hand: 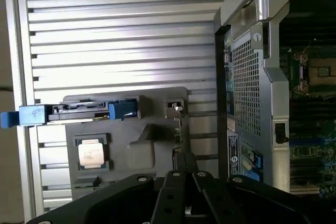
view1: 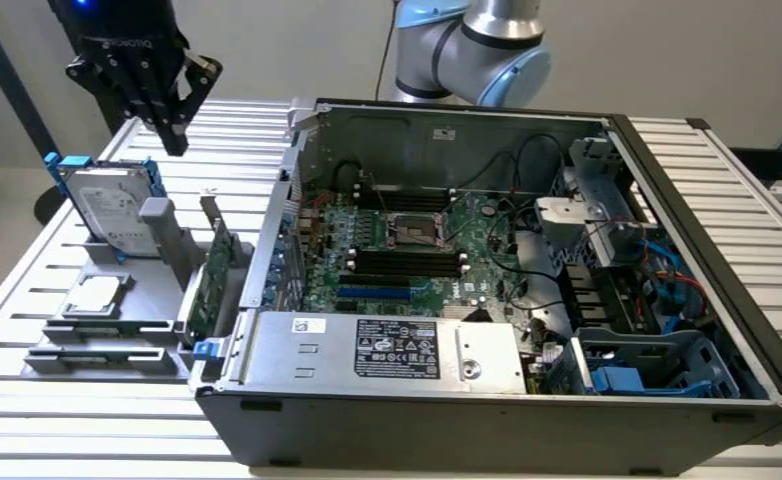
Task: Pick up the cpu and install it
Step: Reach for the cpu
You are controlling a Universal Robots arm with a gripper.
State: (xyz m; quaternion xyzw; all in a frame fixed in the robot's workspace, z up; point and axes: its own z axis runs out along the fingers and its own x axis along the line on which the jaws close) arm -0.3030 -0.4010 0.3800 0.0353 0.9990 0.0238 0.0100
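Gripper (view1: 175,143) clenched, nothing held, hanging in the air above the far end of the grey holder (view1: 111,345) on the bench (view1: 31,420), towards the exterior view's left. Cpu (view1: 94,293) lay flat in its pocket on that holder, metal top up, nearer the camera than the gripper and clearly lower, well apart from it. In the exterior view the line from gripper to cpu ran down and slightly to the left, passing over the hard drive (view1: 108,208). The chip was square, so it had no real long axis; its edges sat roughly in line with the holder's edges.

In the wrist view the cpu (hand: 93,153) sat in its pocket off to one side of the gripper (hand: 182,167), not under it, with the blue-railed hard drive (hand: 79,111) just beside the chip.

Around it: the hard drive stood propped between gripper and cpu, the closest obstacle. A green card (view1: 208,275) stood on edge beside the holder, between the cpu and the open computer case (view1: 498,410). The dark socket (view1: 415,232) on the green board inside the case looked empty, well apart from the cpu towards the exterior view's right, past the case wall. Cpu untouched, not yet picked up.
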